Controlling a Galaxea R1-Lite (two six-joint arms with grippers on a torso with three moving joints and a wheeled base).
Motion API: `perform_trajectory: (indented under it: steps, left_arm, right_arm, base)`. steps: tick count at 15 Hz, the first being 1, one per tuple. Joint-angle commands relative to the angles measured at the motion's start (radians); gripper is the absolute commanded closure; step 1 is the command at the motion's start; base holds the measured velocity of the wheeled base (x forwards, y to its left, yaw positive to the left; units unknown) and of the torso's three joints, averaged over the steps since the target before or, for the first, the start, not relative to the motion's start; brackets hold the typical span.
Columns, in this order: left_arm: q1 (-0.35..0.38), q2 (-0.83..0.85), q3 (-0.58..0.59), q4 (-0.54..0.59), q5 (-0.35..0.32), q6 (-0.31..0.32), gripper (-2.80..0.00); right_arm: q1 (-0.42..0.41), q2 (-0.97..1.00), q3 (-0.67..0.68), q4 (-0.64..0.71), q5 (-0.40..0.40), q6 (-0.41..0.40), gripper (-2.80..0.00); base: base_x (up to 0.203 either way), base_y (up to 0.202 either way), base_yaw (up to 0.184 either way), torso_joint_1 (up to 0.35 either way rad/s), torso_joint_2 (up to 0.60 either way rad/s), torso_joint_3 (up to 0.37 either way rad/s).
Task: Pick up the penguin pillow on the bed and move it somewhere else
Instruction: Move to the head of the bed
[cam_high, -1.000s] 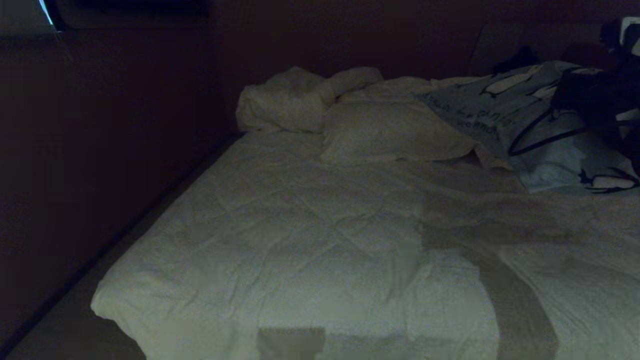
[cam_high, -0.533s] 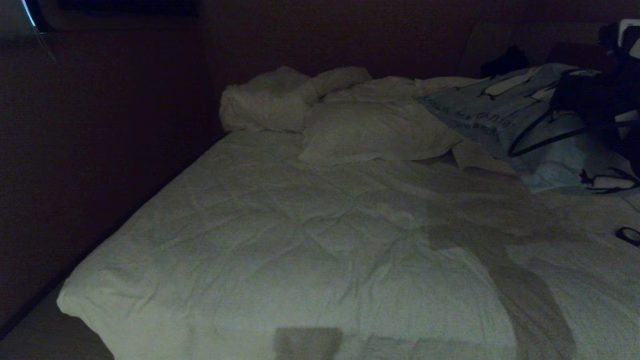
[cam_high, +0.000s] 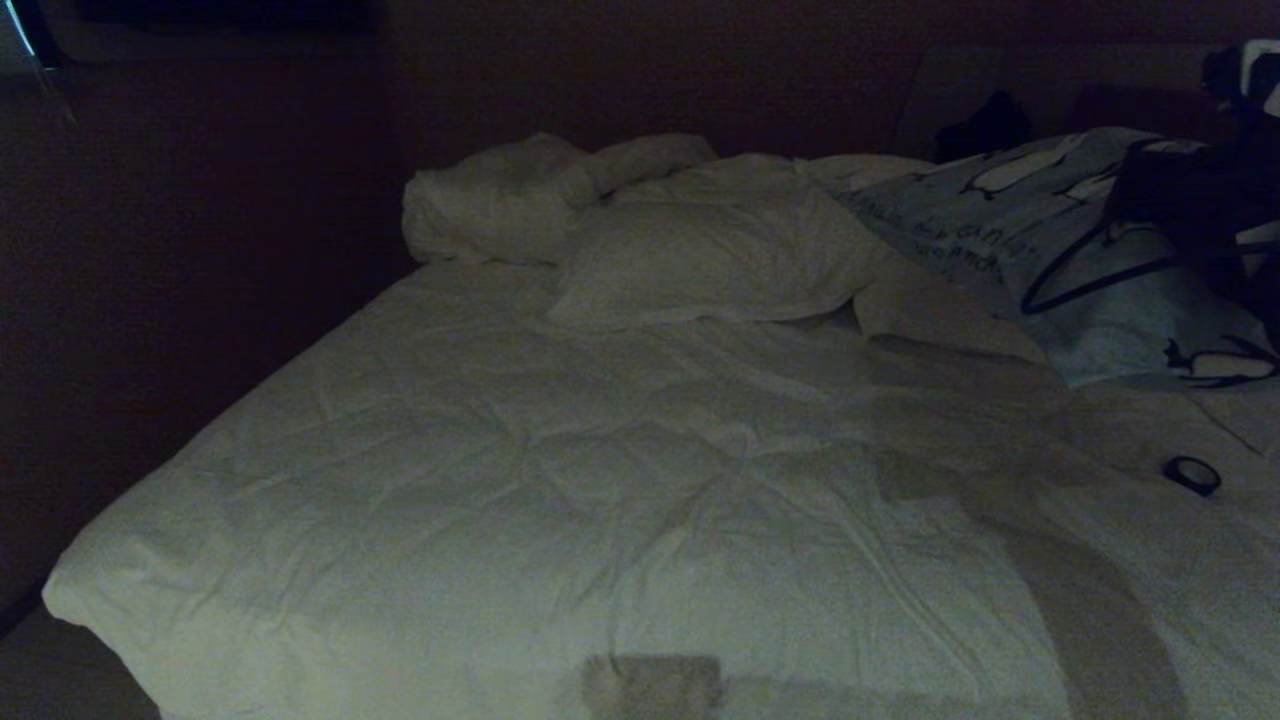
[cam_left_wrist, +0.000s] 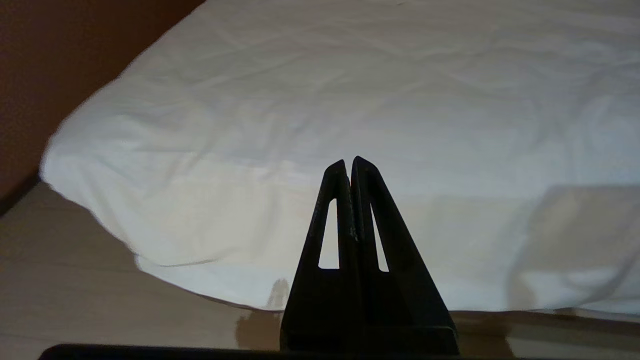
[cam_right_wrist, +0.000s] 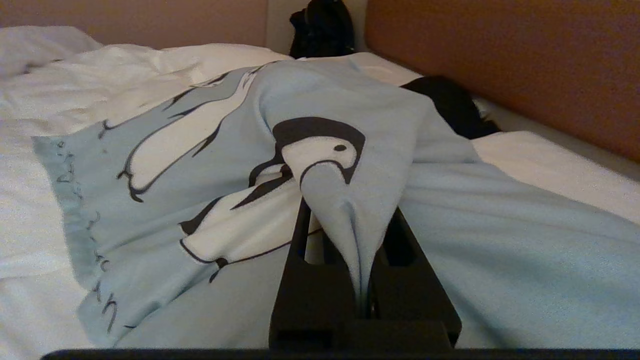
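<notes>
The penguin pillow (cam_high: 985, 225), light grey-blue with black-and-white penguins and black lettering, lies at the head of the bed (cam_high: 480, 480) on the right side. In the right wrist view my right gripper (cam_right_wrist: 350, 212) is shut on a pinched fold of the penguin pillow (cam_right_wrist: 345, 170), and the cloth rises to a peak between the fingers. My dark right arm (cam_high: 1185, 195) reaches over the pillow in the head view. My left gripper (cam_left_wrist: 348, 162) is shut and holds nothing, low beside the bed's foot corner (cam_left_wrist: 165, 165).
Two white pillows (cam_high: 700, 255) lie left of the penguin pillow. A small black ring (cam_high: 1192, 474) rests on the duvet at the right. Dark objects (cam_right_wrist: 322, 25) sit by the brown headboard (cam_right_wrist: 500, 65). Pale floor (cam_left_wrist: 100, 300) shows beside the bed.
The bed has shifted left in the head view, so the robot has moved right. The black ring has come fully into view. The right gripper keeps its hold on the pillow.
</notes>
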Motion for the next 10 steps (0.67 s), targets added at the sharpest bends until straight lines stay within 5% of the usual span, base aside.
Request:
perform_trajectory:
  steps: [1,10]
  left_arm:
    - [0.000,0.000,0.002,0.000,0.000,0.000,0.00]
    - [0.000,0.000,0.002,0.000,0.000,0.000,0.00]
  right_arm:
    - [-0.008,-0.002,0.000,-0.004,0.016,0.000,0.00]
    - [-0.049,0.001,-0.012,-0.004,0.040,0.000,0.00]
  base:
    - [0.000,-0.196,0.000,0.002,0.01,0.006]
    - [0.000,-0.195,0.001,0.002,0.00,0.002]
